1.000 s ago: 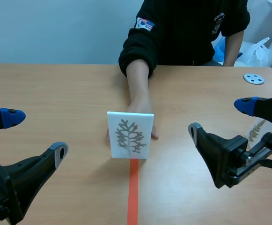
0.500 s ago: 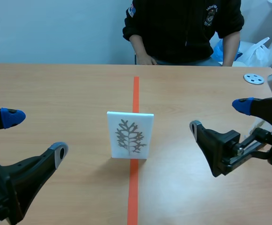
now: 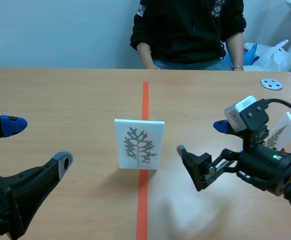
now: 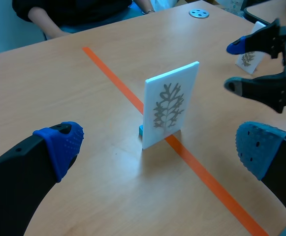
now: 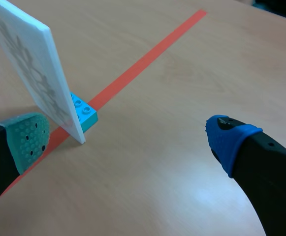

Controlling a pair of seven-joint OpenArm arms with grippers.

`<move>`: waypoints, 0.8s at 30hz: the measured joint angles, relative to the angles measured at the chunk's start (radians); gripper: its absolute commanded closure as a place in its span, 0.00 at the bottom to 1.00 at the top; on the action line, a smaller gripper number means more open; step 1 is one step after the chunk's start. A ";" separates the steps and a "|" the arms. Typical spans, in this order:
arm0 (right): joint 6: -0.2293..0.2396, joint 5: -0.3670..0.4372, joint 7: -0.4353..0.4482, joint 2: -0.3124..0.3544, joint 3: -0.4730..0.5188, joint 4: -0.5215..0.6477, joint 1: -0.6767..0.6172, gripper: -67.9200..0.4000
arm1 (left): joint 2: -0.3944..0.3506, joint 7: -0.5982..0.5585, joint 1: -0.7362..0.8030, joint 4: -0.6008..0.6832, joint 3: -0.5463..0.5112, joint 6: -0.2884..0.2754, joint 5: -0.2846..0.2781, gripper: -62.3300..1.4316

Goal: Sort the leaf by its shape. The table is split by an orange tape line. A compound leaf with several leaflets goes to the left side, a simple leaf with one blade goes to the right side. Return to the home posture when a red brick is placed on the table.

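One upright leaf card [image 3: 138, 144] straddles the tape line [image 3: 145, 100], facing the robot; both arms' jaws spread.

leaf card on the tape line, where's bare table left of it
Bare table lies left of the tape line, between the leaf card and the left gripper, and beyond toward the person. The right side is crowded: the right gripper sits near the card, with a second card beside it.

3 views, 1 shared leaf card [image 3: 138, 144]
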 measured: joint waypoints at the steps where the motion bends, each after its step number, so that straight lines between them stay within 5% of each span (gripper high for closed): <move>1: 0.000 -0.008 0.004 -0.018 -0.021 -0.038 0.027 0.00 | 0.000 0.000 0.000 0.000 0.000 0.002 0.000 0.00; 15: -0.002 -0.109 0.056 -0.183 -0.202 -0.269 0.222 0.00 | 0.000 0.000 0.000 0.000 0.000 0.002 0.000 0.00; 24: -0.003 -0.169 0.074 -0.189 -0.262 -0.269 0.235 0.39 | 0.000 0.000 0.000 0.000 0.000 0.003 0.000 0.00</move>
